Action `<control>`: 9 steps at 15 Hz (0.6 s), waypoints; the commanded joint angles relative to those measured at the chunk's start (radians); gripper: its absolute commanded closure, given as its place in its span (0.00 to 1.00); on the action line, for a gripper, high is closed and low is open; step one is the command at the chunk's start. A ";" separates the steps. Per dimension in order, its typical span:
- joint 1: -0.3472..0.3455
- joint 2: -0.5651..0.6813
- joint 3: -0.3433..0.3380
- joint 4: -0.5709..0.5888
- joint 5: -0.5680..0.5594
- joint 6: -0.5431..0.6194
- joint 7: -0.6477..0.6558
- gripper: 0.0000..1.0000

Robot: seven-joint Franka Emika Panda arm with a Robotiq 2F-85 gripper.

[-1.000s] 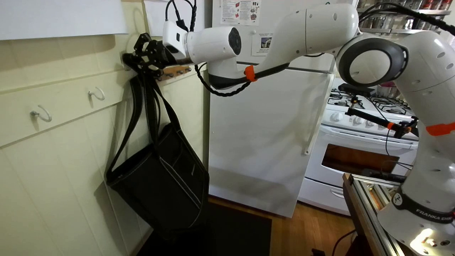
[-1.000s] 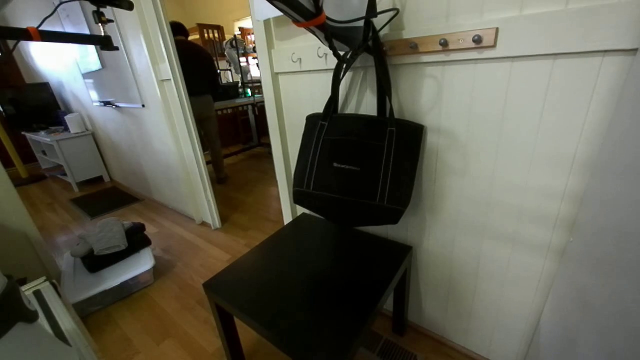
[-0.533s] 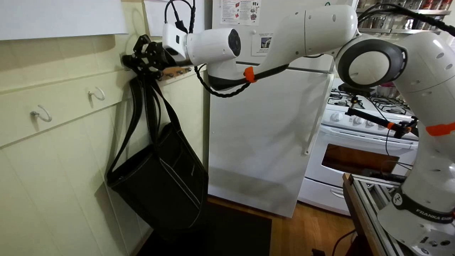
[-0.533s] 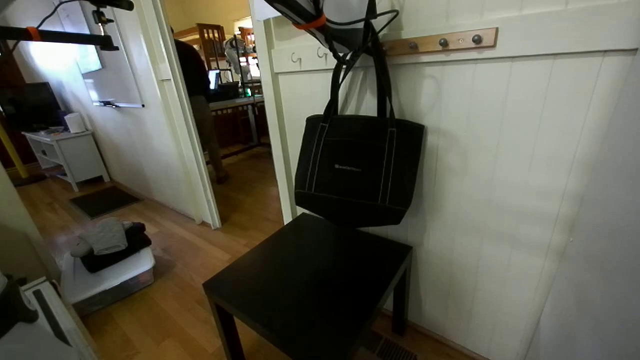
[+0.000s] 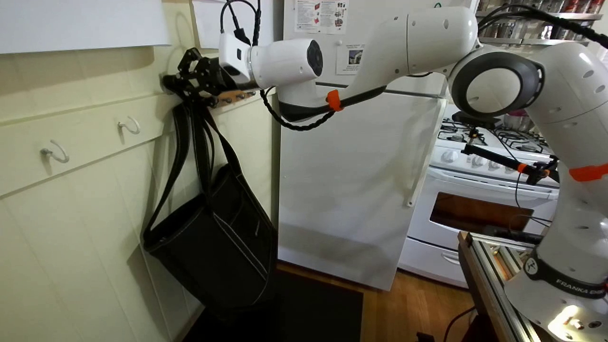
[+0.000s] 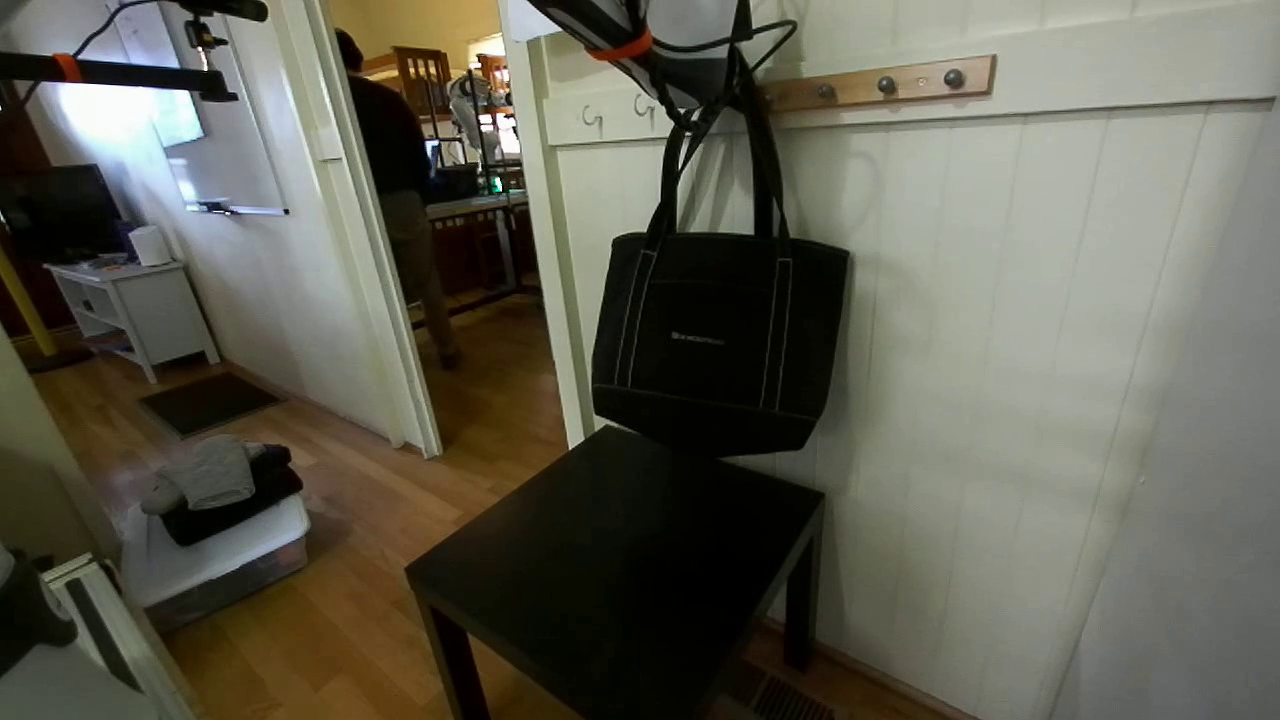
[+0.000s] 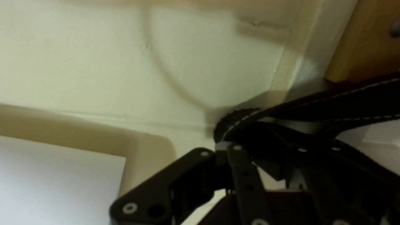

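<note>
A black tote bag [image 5: 213,251] with pale stitching hangs tilted beside the cream wall, as seen in both exterior views. My gripper [image 5: 179,84] is high against the wall, shut on the bag's strap [image 7: 315,103]. In the wrist view, the strap bends around the tips of the gripper [image 7: 247,137] and runs off to the right. Dark fabric and dark fingers merge there, so the exact pinch is hidden. Below the bag [image 6: 715,340] is a black table [image 6: 620,570]; whether they touch I cannot tell. The upper frame edge cuts off the gripper in that exterior view.
A wooden peg rack [image 6: 885,85] with dark knobs is fixed to the wall beside the straps. White hooks [image 5: 129,125] line the same rail. A white panel [image 5: 80,23] juts in above. The fridge [image 5: 351,190] and stove [image 5: 479,171] stand behind the arm. A person [image 6: 390,150] is beyond the doorway.
The bag has swung and dropped very slightly while the arm stays nearly still. The person beyond the doorway has shifted a little.
</note>
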 commanded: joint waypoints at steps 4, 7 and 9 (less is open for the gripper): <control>0.018 -0.054 -0.006 -0.117 -0.043 0.019 0.002 0.38; 0.001 -0.147 0.044 -0.289 -0.063 0.007 -0.028 0.17; -0.008 -0.190 0.061 -0.363 -0.074 0.000 -0.033 0.10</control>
